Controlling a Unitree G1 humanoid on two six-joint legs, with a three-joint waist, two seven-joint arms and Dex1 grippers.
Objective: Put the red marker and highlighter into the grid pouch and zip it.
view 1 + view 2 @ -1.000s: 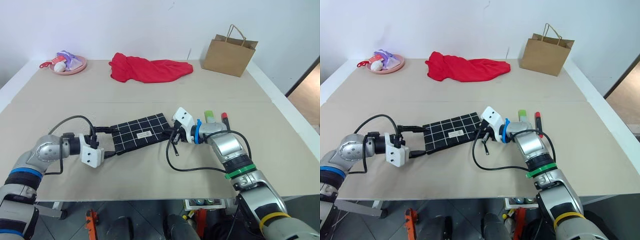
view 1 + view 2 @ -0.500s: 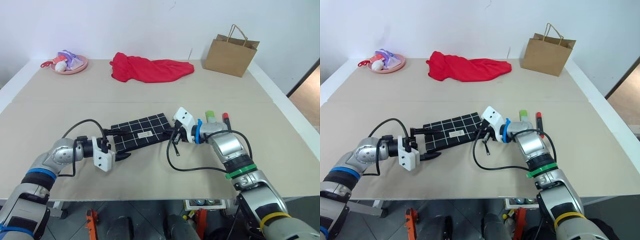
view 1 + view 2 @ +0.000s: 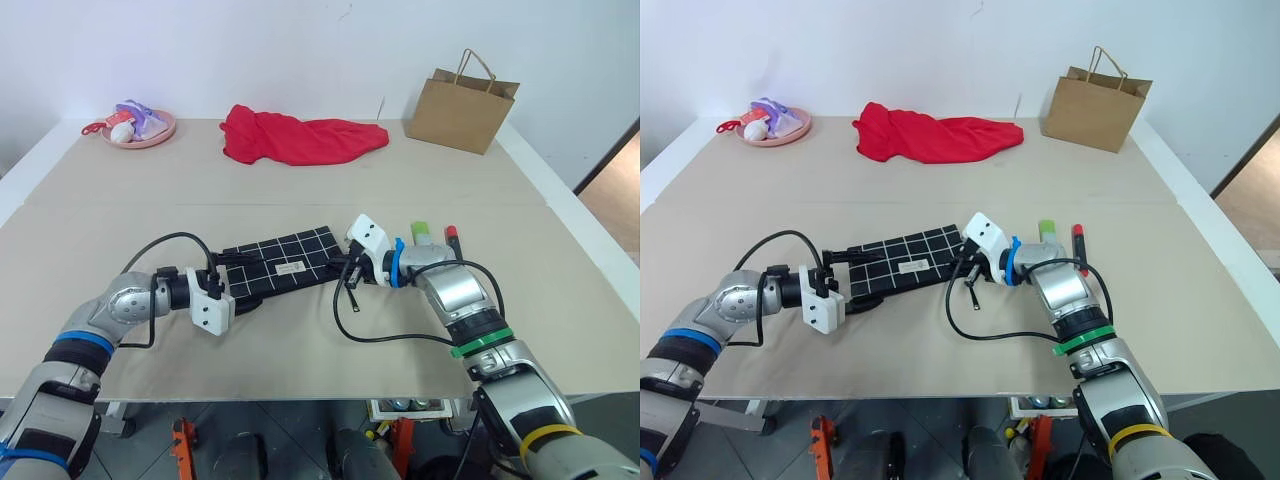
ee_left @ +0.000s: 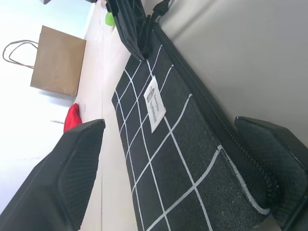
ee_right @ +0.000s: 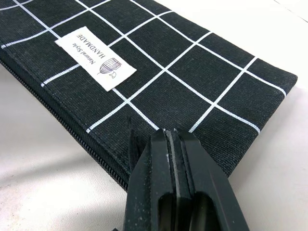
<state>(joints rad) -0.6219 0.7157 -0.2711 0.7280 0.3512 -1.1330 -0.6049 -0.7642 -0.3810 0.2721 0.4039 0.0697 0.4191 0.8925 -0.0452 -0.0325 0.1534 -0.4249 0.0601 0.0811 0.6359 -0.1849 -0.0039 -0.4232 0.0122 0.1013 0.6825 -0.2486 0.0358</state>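
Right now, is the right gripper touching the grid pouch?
Touching. In the right wrist view the right gripper is shut, pinching the grid pouch fabric at its zipper edge.

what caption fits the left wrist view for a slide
Open left gripper straddling one end of the grid pouch on the table, its fingers on either side.

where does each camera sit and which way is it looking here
Left eye and right eye views: on the head, looking forward and down over the table; both arms show, the left gripper and right gripper at opposite ends of the pouch.
Left wrist view: on the left wrist, looking along its open fingers down the pouch toward the paper bag.
Right wrist view: on the right wrist, looking along its shut fingers onto the pouch.
Shared: the pouch's white label.
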